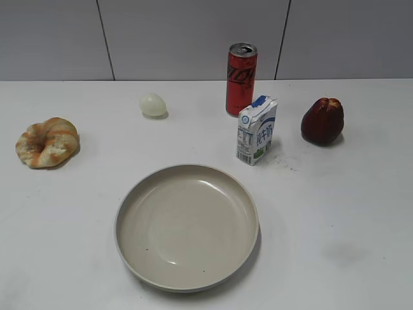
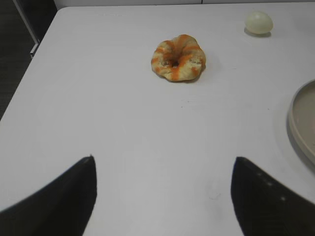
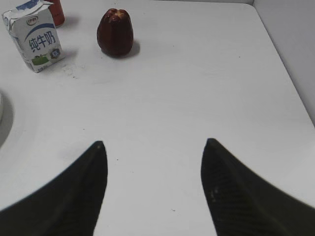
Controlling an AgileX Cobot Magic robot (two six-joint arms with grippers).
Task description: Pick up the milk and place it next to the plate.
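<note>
The milk is a small white carton with a blue top and stands upright behind the plate, to its right; it also shows at the top left of the right wrist view. The plate is a large round beige dish at the front middle; its rim shows at the right edge of the left wrist view. My left gripper is open and empty over bare table. My right gripper is open and empty, well short of the milk. Neither gripper shows in the exterior view.
A red can stands just behind the milk. A dark red fruit sits to the milk's right. A pale egg lies at the back left. An orange-striped bread ring lies at the far left.
</note>
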